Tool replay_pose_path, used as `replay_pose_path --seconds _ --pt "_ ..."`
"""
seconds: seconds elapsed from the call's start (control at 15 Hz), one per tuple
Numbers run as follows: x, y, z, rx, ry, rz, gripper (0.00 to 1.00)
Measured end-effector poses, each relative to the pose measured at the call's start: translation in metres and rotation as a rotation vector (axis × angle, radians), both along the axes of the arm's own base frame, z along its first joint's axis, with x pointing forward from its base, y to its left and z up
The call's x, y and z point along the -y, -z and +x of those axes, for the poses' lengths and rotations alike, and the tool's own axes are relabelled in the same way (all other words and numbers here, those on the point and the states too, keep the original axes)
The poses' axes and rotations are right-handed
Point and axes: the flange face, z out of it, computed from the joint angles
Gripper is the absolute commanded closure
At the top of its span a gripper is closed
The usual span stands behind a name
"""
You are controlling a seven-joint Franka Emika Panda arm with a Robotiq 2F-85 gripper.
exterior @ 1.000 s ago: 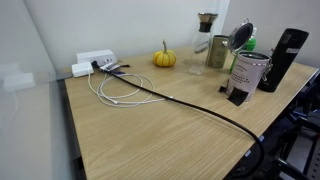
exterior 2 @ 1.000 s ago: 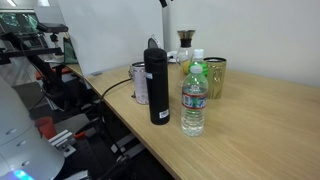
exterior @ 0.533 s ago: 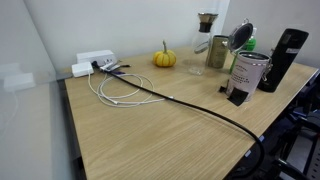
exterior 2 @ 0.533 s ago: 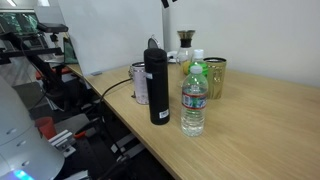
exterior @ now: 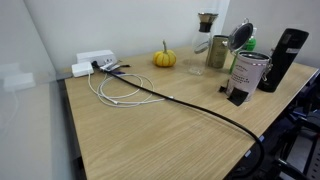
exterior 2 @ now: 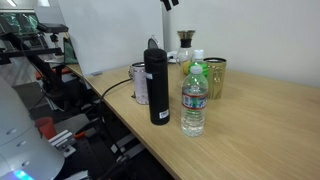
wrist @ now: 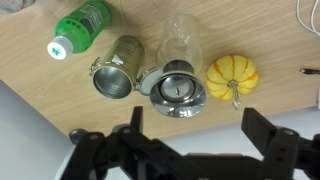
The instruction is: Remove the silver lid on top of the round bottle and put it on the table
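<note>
The gripper (wrist: 192, 118) hangs directly above the round bottle (wrist: 180, 40), its fingers spread wide and grasping nothing. The silver lid (wrist: 178, 92) seems to rest on the bottle's neck, though the steep wrist view makes that uncertain. On the table (wrist: 28, 62), an olive-green metal cup (wrist: 113, 75) stands just beside the bottle. A small yellow pumpkin (wrist: 232, 75) sits on the bottle's opposite side.

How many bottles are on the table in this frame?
4: black flask at the front edge, white-capped water bottle beside it, green bottle farther back, round bottle at the back. More could be hidden behind them.
</note>
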Motion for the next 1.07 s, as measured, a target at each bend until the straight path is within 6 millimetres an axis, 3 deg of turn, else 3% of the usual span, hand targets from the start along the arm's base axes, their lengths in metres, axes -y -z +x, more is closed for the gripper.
replay_pose_path --seconds 0.33,1.07 --pt "0.022 0.013 0.016 -0.019 0.078 0.049 0.0" --pt "0.029 0.034 0.044 -0.055 0.119 0.12 0.0"
